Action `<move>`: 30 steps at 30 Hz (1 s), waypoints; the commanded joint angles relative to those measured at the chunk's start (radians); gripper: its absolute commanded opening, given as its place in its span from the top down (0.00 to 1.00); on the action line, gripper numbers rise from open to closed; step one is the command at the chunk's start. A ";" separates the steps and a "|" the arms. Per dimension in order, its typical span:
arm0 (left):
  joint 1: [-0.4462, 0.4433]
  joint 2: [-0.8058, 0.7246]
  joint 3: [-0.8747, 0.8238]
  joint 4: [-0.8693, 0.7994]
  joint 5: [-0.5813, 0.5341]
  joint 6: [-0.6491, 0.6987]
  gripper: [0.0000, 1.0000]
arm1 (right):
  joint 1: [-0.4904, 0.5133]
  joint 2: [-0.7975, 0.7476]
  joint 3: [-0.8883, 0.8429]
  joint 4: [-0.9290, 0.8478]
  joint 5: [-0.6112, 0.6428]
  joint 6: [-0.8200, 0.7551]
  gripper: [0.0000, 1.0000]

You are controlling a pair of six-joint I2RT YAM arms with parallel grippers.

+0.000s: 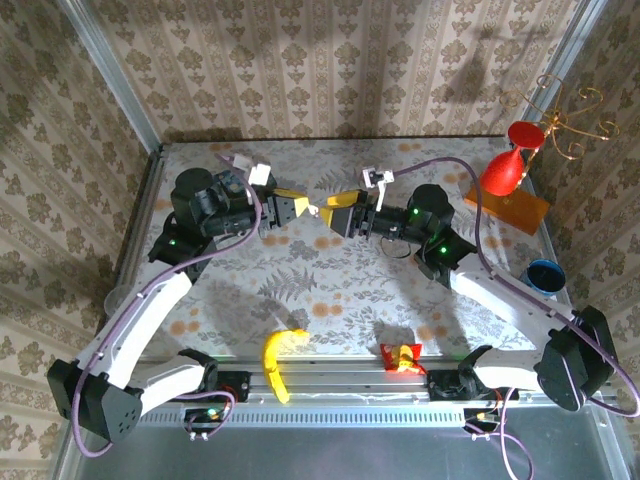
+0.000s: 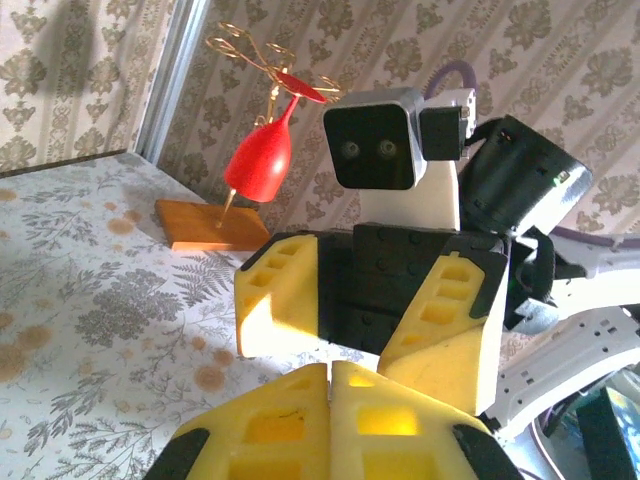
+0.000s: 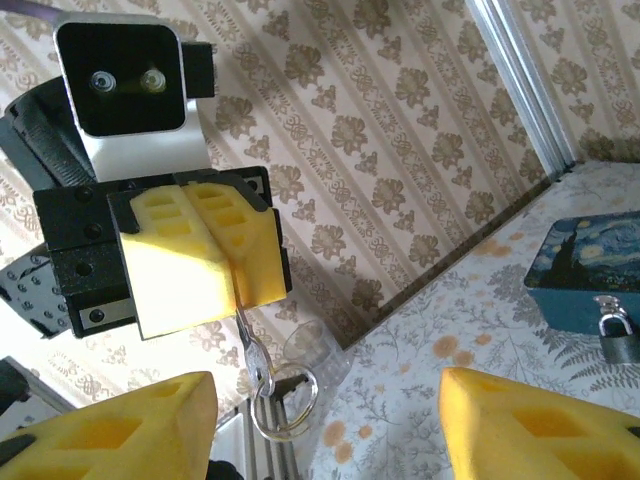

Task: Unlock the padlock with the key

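Right end effector: released. Its yellow jaws stand well apart, with nothing between them.
Left end effector: directly opposite, raised above the surface, clenched on the key.
Key: the shank hangs down out of the closed left jaws, with the key ring dangling below it. It is clear of the right jaws.
Padlock: hangs at the front of the tin box, which sits on the surface beyond and below both end effectors, well apart from the key. The shackle appears seated.
Done, as judged: the key is secured in one grip.
Outstanding, as judged: bring the key down to the padlock, line it up with the keyway, insert it, turn it and free the shackle. None of this has begun.
Container, blue cup: stands at the right side of the surface. The interior is dark and the contents cannot be told.
Container, clear cup: stands near the wall, behind the key. It looks empty, though it is too faint to confirm.
Container, tin box: lid down and fastened, so the contents are hidden.
Container, red goblet: sits tilted on a wooden stand at the far right. Nothing is seen in it.
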 commanded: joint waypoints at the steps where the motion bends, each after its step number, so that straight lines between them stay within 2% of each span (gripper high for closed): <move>1: 0.001 -0.008 0.033 -0.054 0.067 0.056 1.00 | 0.009 -0.028 0.041 -0.082 -0.069 -0.078 0.44; 6: 0.001 -0.012 0.031 -0.032 0.090 0.041 1.00 | 0.018 -0.046 -0.007 0.040 -0.119 -0.065 0.41; 12: 0.001 -0.013 0.019 0.021 0.111 0.000 1.00 | 0.038 -0.019 0.039 -0.012 -0.145 -0.084 0.41; 23: 0.001 -0.029 -0.004 0.049 0.114 -0.024 1.00 | 0.050 0.046 0.088 -0.015 -0.154 -0.072 0.54; 30: 0.001 -0.039 -0.010 0.051 0.109 -0.023 1.00 | 0.050 0.041 0.086 -0.022 -0.147 -0.073 0.67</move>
